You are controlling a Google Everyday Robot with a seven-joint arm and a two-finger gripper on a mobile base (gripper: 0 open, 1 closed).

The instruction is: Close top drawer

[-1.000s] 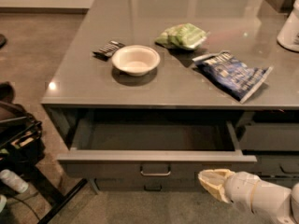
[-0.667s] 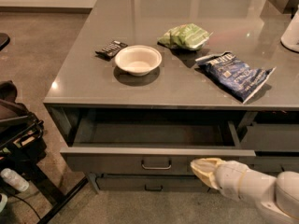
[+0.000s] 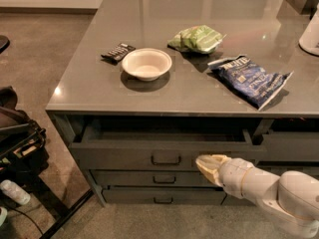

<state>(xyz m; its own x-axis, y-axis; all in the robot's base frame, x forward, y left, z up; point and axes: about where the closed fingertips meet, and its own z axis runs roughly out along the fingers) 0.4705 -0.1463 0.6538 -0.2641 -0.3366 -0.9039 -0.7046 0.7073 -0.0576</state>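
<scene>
One claw (image 3: 209,162), cream-tipped, on my arm reaching in from lower right. It sits at the front of the top drawer (image 3: 124,156), just right of the handle (image 3: 166,160) and seemingly touching the panel. It is shut.

One top drawer, directly under the counter (image 3: 99,91) edge. Long axis runs left to right, front faces the camera. Dark grey, tall flat front, small metal loop handle at centre. It is open by a narrow strip, with a sliver of grey tray showing behind the front.

Change from 0.7 s ago: the drawer was pulled well out with its tray open to view. Now the front lies much nearer the counter edge, and my claw has gone in with it.

Two shallower drawers below, upper (image 3: 124,178) and lower (image 3: 124,195), both shut.

On the counter: one bowl (image 3: 146,63), one dark remote (image 3: 118,51) just left of it, one green bag (image 3: 197,38), one blue bag (image 3: 251,78).
</scene>
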